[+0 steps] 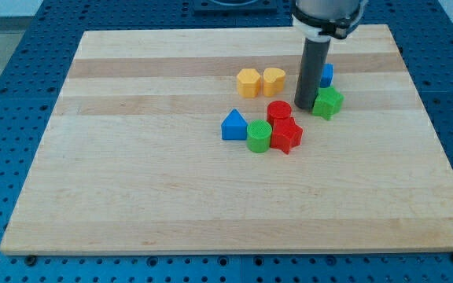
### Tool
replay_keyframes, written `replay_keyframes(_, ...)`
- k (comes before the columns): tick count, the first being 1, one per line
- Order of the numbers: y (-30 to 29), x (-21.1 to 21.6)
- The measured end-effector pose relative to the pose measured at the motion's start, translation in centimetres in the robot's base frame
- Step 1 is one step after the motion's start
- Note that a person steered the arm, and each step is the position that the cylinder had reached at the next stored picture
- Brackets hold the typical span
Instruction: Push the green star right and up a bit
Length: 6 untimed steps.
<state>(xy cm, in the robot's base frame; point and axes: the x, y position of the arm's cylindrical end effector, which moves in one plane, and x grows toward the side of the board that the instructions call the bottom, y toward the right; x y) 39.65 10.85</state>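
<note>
No pincer is fitted, so none can be called spread or pressed together; only my tip [305, 106] is seen, set just at nine o'clock of the green star [328, 102], seemingly touching it. A blue block [325, 75] is partly hidden behind the rod, at twelve o'clock of the star. The red cylinder [279, 111] is found at eight o'clock of the tip, on the wooden board [132, 157].

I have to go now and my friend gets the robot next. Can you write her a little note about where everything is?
My tip: down on the board, right against the green star's left side.
Green star: near the view's upper right, just below a partly hidden blue block.
Nearby: two yellow blocks to the left; a red cylinder, red star, green cylinder and blue triangle block clustered lower left.
Done: tip in position.
Left: nudge the star right and slightly up.
</note>
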Motion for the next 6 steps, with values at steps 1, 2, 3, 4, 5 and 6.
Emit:
replay_keyframes(1, 0.0, 1.5)
replay_keyframes(2, 0.9, 3.4)
replay_keyframes(3, 3.3, 3.3)
replay_keyframes(4, 4.8, 1.4)
replay_keyframes(5, 4.9, 0.2)
replay_keyframes(6, 4.9, 2.1)
